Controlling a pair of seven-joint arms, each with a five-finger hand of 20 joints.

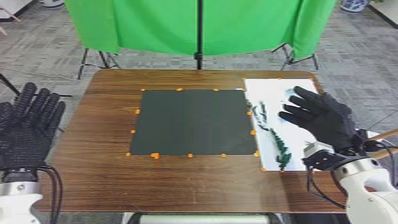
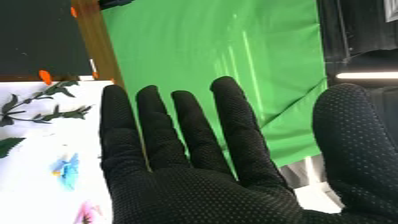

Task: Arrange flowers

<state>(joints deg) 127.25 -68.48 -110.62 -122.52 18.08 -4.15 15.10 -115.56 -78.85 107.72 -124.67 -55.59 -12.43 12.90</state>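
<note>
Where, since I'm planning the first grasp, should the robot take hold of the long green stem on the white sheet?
Probably best pinched across its middle, from above and its right. The long green stem lies narrow and lengthwise on the white sheet, running away from the robot, and the open right robot hand is already on that side.

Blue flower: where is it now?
Right wrist view: the blue flower lies on the white sheet along the table's right side, between a pink flower and leafy sprig.

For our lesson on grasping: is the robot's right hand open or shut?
Open: the right hand has straight, spread fingers and holds nothing.
</note>
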